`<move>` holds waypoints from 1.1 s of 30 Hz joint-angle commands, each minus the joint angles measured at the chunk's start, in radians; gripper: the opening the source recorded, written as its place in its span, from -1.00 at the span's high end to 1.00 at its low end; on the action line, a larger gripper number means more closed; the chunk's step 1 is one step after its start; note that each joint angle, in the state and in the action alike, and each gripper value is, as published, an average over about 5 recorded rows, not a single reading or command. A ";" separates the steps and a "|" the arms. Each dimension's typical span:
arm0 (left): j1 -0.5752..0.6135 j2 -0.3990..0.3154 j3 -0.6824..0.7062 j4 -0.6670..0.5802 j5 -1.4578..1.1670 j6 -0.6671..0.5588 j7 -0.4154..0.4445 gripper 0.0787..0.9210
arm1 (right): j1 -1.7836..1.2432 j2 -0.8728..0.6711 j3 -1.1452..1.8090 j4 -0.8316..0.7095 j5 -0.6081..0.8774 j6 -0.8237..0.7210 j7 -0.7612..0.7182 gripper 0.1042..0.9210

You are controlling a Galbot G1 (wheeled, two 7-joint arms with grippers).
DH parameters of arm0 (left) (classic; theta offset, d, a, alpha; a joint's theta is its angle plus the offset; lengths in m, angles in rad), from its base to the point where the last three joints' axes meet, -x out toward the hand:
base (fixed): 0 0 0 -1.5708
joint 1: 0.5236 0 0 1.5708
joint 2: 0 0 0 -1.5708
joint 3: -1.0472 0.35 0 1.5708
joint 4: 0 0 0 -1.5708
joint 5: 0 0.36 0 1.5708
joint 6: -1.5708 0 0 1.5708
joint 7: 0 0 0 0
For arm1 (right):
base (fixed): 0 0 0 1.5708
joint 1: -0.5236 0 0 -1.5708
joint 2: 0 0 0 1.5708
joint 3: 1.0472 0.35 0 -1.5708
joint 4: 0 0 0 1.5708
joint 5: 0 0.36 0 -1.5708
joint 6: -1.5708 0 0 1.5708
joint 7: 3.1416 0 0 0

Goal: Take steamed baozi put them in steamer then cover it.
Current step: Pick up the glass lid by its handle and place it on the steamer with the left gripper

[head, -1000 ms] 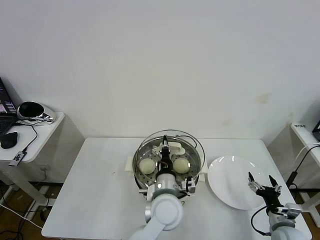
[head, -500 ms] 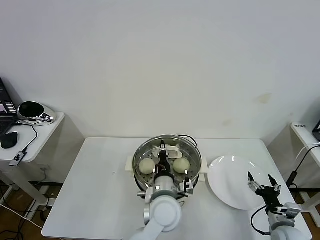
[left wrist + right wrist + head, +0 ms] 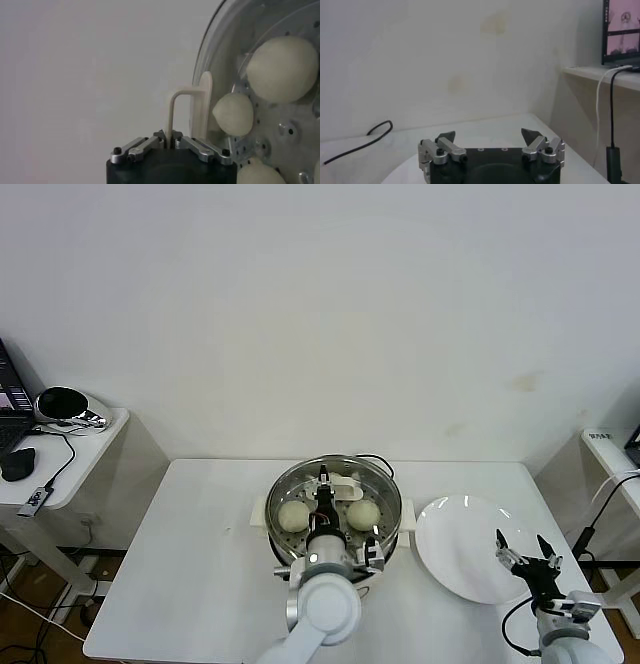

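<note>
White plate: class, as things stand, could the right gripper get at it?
Probably yes. The right gripper hangs open at the near edge of the white plate, with nothing lying between them; the left gripper is busy holding the cover over the steamer.

Occlusions and cut-offs around steamer (image 3: 383,529).
Left gripper (image 3: 323,480) and its arm hide the steamer's front middle and the cover (image 3: 290,484) handle centre; only 2 steamed baozi (image 3: 292,515) show clearly in head view. Left wrist view crops the cover and 2 buns at its edges. The right arm is cut off by the frame's lower edge.
</note>
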State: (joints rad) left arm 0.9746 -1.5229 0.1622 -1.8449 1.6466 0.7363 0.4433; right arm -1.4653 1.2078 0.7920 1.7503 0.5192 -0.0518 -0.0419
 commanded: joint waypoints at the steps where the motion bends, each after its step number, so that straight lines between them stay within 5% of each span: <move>1: 0.010 0.008 -0.005 0.014 -0.035 0.043 -0.052 0.84 | -0.003 0.001 -0.002 -0.001 -0.006 0.001 -0.004 -0.76; 33: 0.029 0.034 -0.008 0.019 -0.055 0.040 -0.114 0.84 | -0.002 0.011 -0.009 -0.006 -0.014 0.008 -0.003 -0.76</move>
State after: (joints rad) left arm 1.0033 -1.4936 0.1539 -1.8322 1.5940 0.7360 0.3459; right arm -1.4673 1.2172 0.7842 1.7415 0.5059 -0.0434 -0.0456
